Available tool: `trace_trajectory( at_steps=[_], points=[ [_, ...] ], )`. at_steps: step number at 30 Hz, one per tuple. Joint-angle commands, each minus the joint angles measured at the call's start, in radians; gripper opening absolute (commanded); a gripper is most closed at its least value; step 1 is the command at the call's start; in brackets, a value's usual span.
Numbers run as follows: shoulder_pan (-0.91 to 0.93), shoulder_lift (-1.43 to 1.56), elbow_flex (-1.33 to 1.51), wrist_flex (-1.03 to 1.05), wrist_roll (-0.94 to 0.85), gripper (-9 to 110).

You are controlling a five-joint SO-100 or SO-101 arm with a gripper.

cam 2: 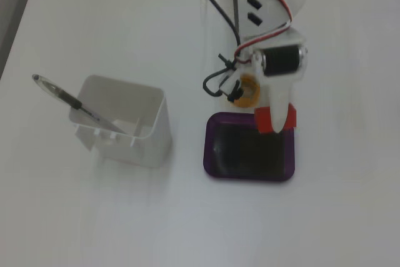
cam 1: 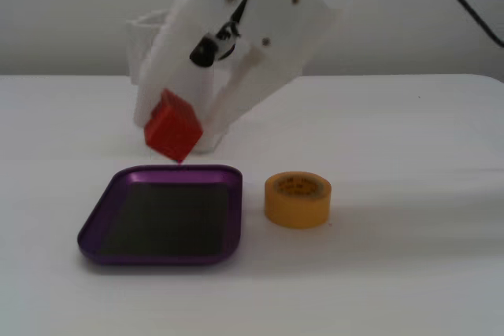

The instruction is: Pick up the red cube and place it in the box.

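Observation:
My white gripper (cam 1: 183, 133) is shut on the red cube (cam 1: 170, 125) and holds it tilted in the air, just above the far rim of the purple box (cam 1: 93, 230). In the fixed view from above, the cube (cam 2: 275, 119) hangs at the gripper's tip (cam 2: 279, 109) over the upper right corner of the box (cam 2: 207, 149). The box's dark bottom is bare. The arm's body hides part of the scene behind it.
A yellow tape roll (cam 1: 297, 200) stands just right of the box; from above the roll (cam 2: 249, 89) lies partly under the arm. A tall white container (cam 2: 128, 126) with a pen (cam 2: 62, 97) in it stands left of the box, behind the arm in the front view (cam 1: 146, 33).

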Motion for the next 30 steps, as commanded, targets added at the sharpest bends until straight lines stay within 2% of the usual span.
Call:
trace_trajectory(
  at_steps=[1,8,21,30],
  points=[
    [0.000,-0.051,-0.080,-0.037,-0.009,-1],
    [0.074,-0.156,-0.133,-0.025,-0.006,-1],
    [0.101,-0.175,-0.118,-0.021,0.002,-1],
    [0.147,-0.175,-0.118,0.057,0.003,-1]
  ],
)
